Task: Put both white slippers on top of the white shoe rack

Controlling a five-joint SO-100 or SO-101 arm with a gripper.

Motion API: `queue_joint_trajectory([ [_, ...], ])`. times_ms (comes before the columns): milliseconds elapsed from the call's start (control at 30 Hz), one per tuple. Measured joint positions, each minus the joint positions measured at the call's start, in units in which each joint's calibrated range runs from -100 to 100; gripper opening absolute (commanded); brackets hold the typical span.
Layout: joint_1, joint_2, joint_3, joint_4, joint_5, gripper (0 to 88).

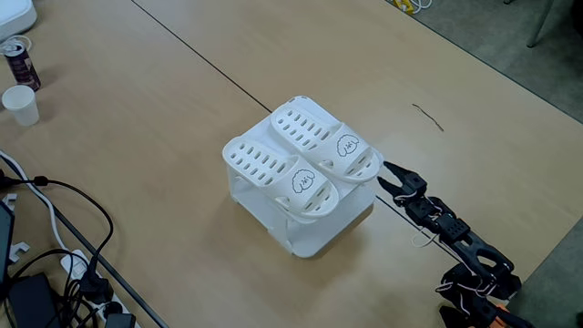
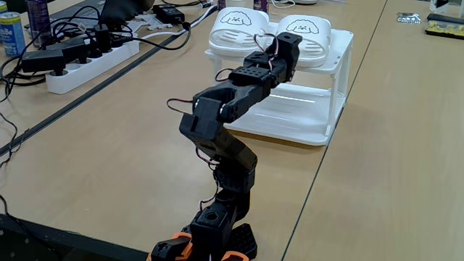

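Note:
Both white slippers lie side by side on top of the white shoe rack [image 1: 310, 239], toes with the cartoon faces toward the arm. One slipper [image 1: 321, 137] is the farther one in a fixed view, the other slipper [image 1: 278, 171] the nearer. From behind the arm they appear as a left slipper [image 2: 233, 25] and a right slipper [image 2: 310, 32] on the rack [image 2: 339, 51]. My black gripper [image 1: 383, 175] hovers just off the rack's right edge, a little apart from the slippers' toes. It looks slightly open and holds nothing. In the view from behind, the wrist hides the jaws.
A can [image 1: 20, 62] and a white cup [image 1: 20, 105] stand at the table's far left. Cables and plugs [image 1: 55, 264] crowd the lower left; a power strip [image 2: 87, 58] lies left of the rack. The arm's base [image 2: 210, 239] sits at the near edge.

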Motion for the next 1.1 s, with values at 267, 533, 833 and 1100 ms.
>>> queue_joint_trajectory([
  [267,0.4,7.7,-7.9,0.0,0.0,23.2],
  [533,0.4,8.0,-8.6,0.0,0.0,23.2],
  [833,-6.0,-1.0,-1.2,0.0,0.0,23.2],
  [1100,-14.6,-2.8,-1.2,0.0,0.0,23.2],
])
